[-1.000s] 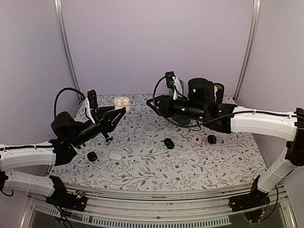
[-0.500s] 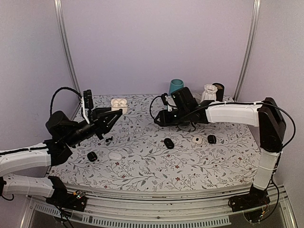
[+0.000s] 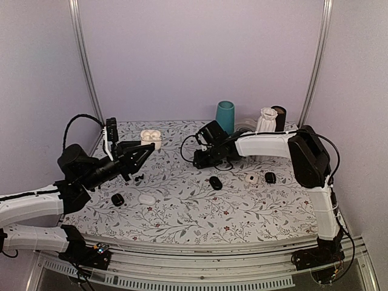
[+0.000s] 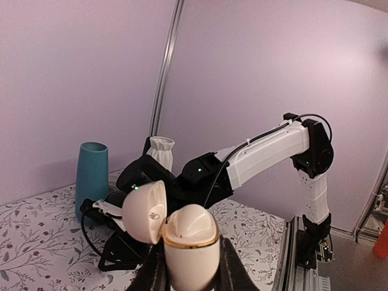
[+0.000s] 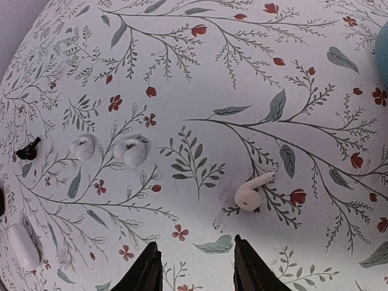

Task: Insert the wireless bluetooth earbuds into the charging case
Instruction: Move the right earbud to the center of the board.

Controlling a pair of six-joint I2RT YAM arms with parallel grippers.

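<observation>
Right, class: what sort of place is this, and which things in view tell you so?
Probably a robotics lab test cell: a left arm and right arm mounted on a metal rail, plain walls with metal posts around them, and a floral tablecloth laid with earbud cases.

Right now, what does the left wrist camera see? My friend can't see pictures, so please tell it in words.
The jaws pinch a cream earbud case, held upright with its lid flipped open to the left. Behind it, the other robot arm reaches over a flowery table, near a teal vase.
</observation>
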